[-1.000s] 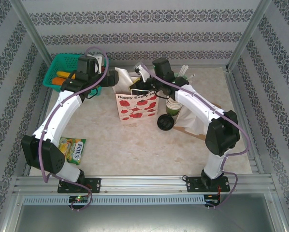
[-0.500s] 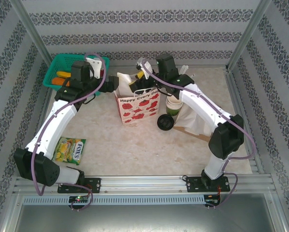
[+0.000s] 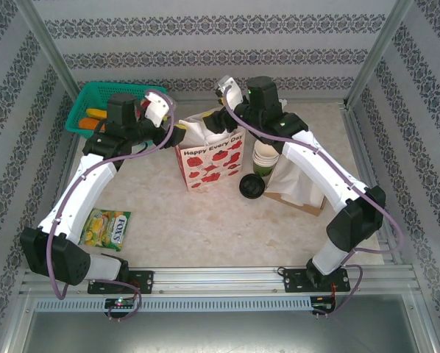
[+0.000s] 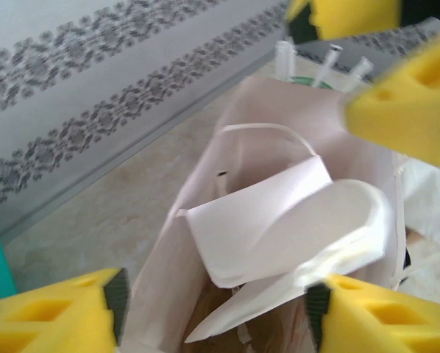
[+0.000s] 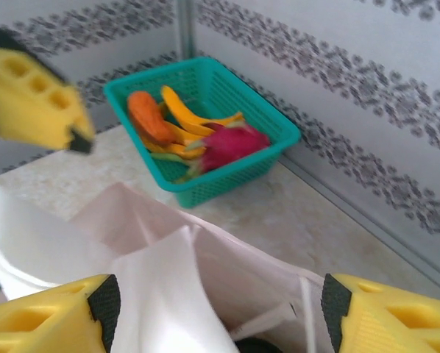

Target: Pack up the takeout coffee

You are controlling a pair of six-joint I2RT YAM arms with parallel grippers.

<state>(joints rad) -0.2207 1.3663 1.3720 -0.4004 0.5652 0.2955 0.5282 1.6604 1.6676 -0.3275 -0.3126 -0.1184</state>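
The takeout coffee (image 3: 250,186) shows its round black lid on the table, just right of the strawberry-print paper bag (image 3: 207,160). My left gripper (image 3: 177,134) hangs open at the bag's left top edge. My right gripper (image 3: 214,131) is open over the bag's mouth. In the left wrist view the left gripper (image 4: 213,316) straddles the bag (image 4: 279,213), whose white flaps fold inward. In the right wrist view the right gripper (image 5: 213,309) looks down into the bag (image 5: 205,257). A dark shape (image 5: 253,346) lies at that frame's bottom edge; I cannot tell what it is.
A teal basket (image 3: 95,103) of fruit stands at the back left. A stack of lidless cups (image 3: 263,158) and a brown napkin box (image 3: 293,190) sit right of the bag. White utensils (image 4: 308,66) stand behind it. A yellow candy packet (image 3: 110,228) lies front left.
The right wrist has pulled back and to the right above the bag. The left gripper has swung right to the bag's left edge. The bag's top looks spread wider.
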